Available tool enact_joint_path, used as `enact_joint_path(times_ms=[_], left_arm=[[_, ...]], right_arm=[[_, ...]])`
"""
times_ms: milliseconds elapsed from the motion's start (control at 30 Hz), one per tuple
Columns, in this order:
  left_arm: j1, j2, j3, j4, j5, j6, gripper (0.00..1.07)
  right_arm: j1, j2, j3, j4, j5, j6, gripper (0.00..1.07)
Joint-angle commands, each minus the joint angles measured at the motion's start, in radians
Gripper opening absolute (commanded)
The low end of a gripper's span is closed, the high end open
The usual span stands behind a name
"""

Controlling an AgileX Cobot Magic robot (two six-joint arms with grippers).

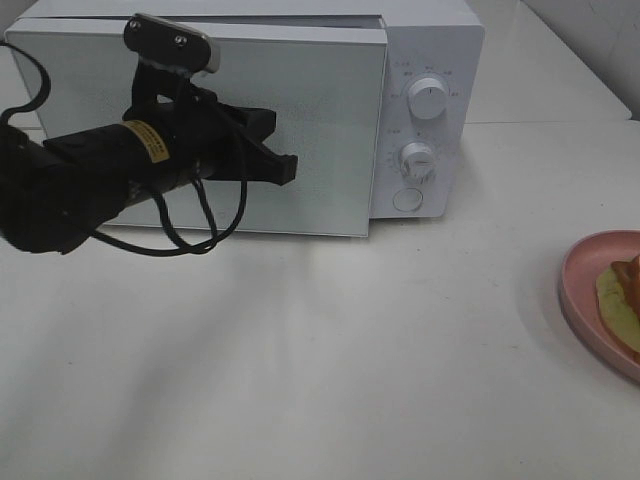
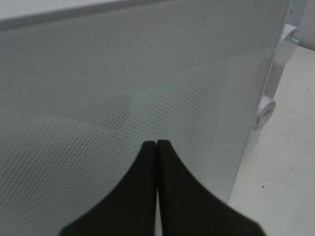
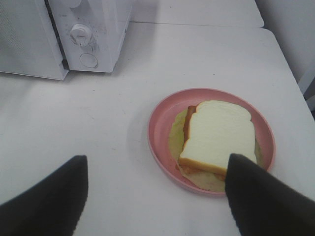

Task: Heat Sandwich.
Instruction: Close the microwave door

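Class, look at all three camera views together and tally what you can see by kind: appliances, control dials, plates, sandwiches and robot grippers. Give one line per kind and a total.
Microwave: 1
Control dials: 2, upper dial and lower dial
Pink plate: 1
Sandwich: 1
Grippers: 2, left gripper shut at the microwave door, right gripper open above the plate
Total: 7

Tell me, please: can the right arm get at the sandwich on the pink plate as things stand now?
Probably yes. The right gripper is open, hanging above the table near the pink plate, and nothing lies between it and the sandwich. The left gripper is away at the microwave door.
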Motion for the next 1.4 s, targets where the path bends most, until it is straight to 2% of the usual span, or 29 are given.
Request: enact_joint_path(times_ms=[33, 433, 600, 667, 733, 767, 833, 1400], left_arm=[[-0.023, 0.03, -0.077, -0.02, 0.032, -0.005, 0.0], [-0.04, 0.109, -0.264, -0.029, 0.152, -0.002, 0.0], [-0.04, 0.143, -0.329, -0.069, 0.191, 0.004, 0.0], [-0.04, 0.159, -0.357, -0.094, 0.206, 0.041, 0.0], [-0.04, 0.166, -0.368, -0.108, 0.204, 0.053, 0.0], [-0.039, 0.181, -0.389, -0.142, 0.209, 0.081, 0.0], [-0.033, 0.196, -0.416, -0.174, 0.229, 0.1, 0.0], [-0.038, 0.187, -0.434, -0.15, 0.282, 0.099, 0.0]], right_arm=[[-0.008, -0.026, 0.002, -0.003, -0.005, -0.001, 0.75], [-0.008, -0.026, 0.002, -0.003, -0.005, -0.001, 0.75], [-0.008, -0.026, 0.002, -0.003, -0.005, -0.001, 0.75], [-0.008, -0.026, 0.002, -0.003, -0.005, -0.001, 0.75], [-0.008, -0.026, 0.002, -0.003, -0.005, -0.001, 0.75], [-0.008, -0.026, 0.002, -0.003, -0.005, -0.001, 0.75], [-0.008, -0.026, 0.002, -0.003, -0.005, -0.001, 0.75], [-0.008, -0.026, 0.002, -0.003, -0.005, -0.001, 0.75]])
